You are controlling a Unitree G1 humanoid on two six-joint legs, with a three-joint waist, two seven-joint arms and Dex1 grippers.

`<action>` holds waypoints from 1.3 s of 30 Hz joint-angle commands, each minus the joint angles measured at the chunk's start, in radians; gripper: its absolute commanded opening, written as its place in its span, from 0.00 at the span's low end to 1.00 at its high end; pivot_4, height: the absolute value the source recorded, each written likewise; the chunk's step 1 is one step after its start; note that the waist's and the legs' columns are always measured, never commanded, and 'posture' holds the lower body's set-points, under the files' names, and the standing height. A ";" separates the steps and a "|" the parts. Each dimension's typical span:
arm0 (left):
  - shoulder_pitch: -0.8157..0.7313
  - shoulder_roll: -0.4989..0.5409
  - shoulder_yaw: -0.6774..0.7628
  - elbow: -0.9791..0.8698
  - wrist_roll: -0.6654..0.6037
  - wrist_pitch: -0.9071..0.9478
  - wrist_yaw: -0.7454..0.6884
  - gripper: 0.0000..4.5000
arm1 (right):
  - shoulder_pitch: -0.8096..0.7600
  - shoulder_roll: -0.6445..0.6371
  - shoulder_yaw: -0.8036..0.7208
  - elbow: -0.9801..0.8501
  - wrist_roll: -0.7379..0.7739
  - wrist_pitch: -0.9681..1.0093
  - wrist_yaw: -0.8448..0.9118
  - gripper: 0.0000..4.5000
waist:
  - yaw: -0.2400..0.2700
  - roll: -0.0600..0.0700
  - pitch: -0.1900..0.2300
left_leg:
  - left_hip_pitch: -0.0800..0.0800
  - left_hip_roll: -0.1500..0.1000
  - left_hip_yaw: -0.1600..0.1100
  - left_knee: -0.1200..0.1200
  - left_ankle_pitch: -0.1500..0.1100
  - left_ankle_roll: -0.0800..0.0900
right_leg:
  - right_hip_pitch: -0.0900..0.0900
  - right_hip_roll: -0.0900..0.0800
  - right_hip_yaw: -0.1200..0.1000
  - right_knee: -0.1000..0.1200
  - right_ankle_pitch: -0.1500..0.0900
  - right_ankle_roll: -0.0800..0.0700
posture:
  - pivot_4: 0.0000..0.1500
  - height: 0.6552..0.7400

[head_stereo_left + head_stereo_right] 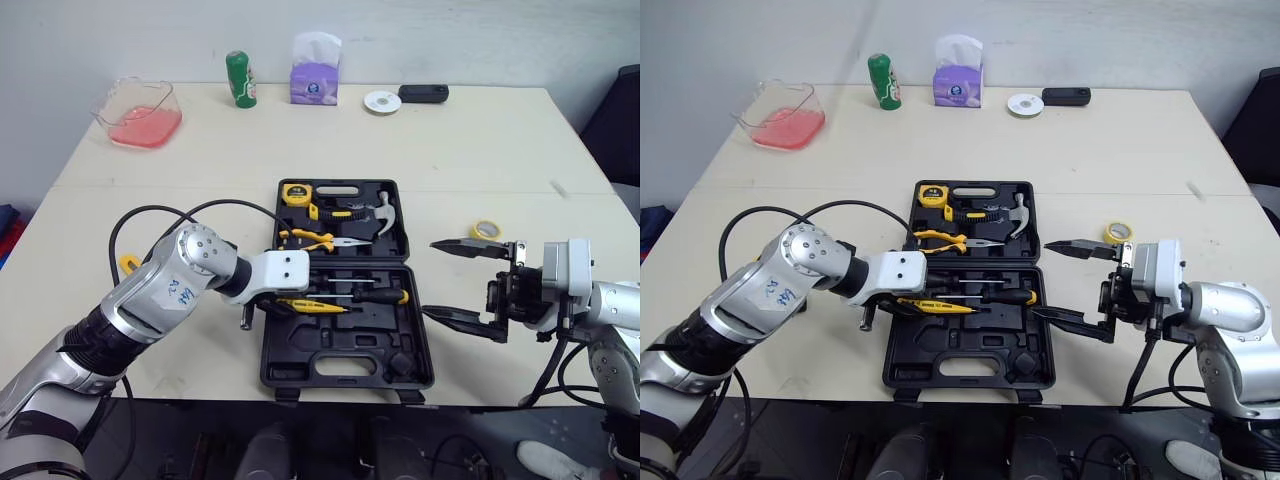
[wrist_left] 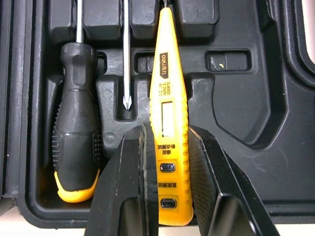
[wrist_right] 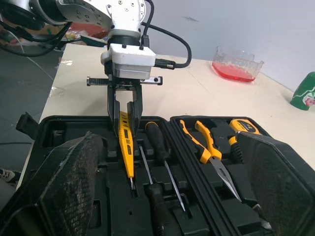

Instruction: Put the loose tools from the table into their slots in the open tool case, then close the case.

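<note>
The robot's left gripper (image 1: 283, 303) is clamped on a yellow tester pen (image 1: 318, 307). Its two black fingers (image 2: 130, 187) press the pen's button end from either side, over the near half of the open black tool case (image 1: 300, 352) in the middle of the pale table (image 1: 480, 150). The pen points across the case toward the robot's right. Seen from the right wrist, it slants tip-down into the tray, though it is hard to tell whether the tip rests in its slot.

Just beyond the pen, two screwdrivers lie head to tail in their slots. The black-handled screwdriver (image 2: 76, 123) has its orange-capped grip at the gripper's end. The long screwdriver (image 1: 385, 295) has its grip at the opposite end, and its cross tip lies between the pen and the other's handle.

The far half of the case holds a yellow tape measure (image 1: 295, 194), a hammer (image 1: 385, 212) and yellow-handled pliers (image 1: 318, 239).

At the case's right edge the right gripper (image 1: 468, 283) hangs with its fingers spread wide and nothing between them. A roll of yellow tape (image 1: 486, 230) lies loose on the table just beyond it.

Along the table's far edge stand a clear tub (image 1: 140, 115) with pink contents, a green can (image 1: 240, 79), a purple tissue box (image 1: 315, 70), a white disc (image 1: 382, 101) and a black device (image 1: 423, 93).
</note>
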 commanded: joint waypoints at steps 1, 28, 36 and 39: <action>-0.014 -0.014 0.003 0.015 0.026 0.003 0.012 0.11 | -0.017 -0.011 0.010 -0.030 0.004 0.009 -0.014 1.00 | 0.000 0.000 0.000 | 0.000 0.000 0.000 0.000 0.000 0.000 | 0.000 0.000 0.000 0.000 0.000 0.000 | 1.00 1.00; 0.016 -0.055 0.084 -0.020 -0.053 -0.014 -0.012 0.73 | 0.009 -0.003 0.011 -0.015 0.002 -0.026 -0.007 1.00 | -0.001 0.000 0.000 | -0.001 0.000 0.000 0.004 0.000 0.001 | 0.000 0.000 0.001 0.004 0.000 0.000 | 1.00 1.00; 0.084 -0.079 0.253 0.047 -0.148 -0.242 -0.026 0.73 | -0.007 -0.002 0.017 -0.001 -0.005 -0.027 -0.007 1.00 | -0.001 0.000 0.000 | -0.001 0.000 0.000 0.005 -0.001 0.001 | 0.000 0.000 0.001 0.004 0.000 0.000 | 1.00 1.00; 0.129 -0.100 0.337 0.069 -0.221 -0.322 -0.053 0.73 | -0.008 -0.002 0.017 0.007 -0.007 -0.031 -0.006 1.00 | -0.002 0.000 0.000 | -0.001 0.001 0.000 0.005 -0.001 0.001 | 0.000 -0.001 0.001 0.004 0.000 0.000 | 1.00 1.00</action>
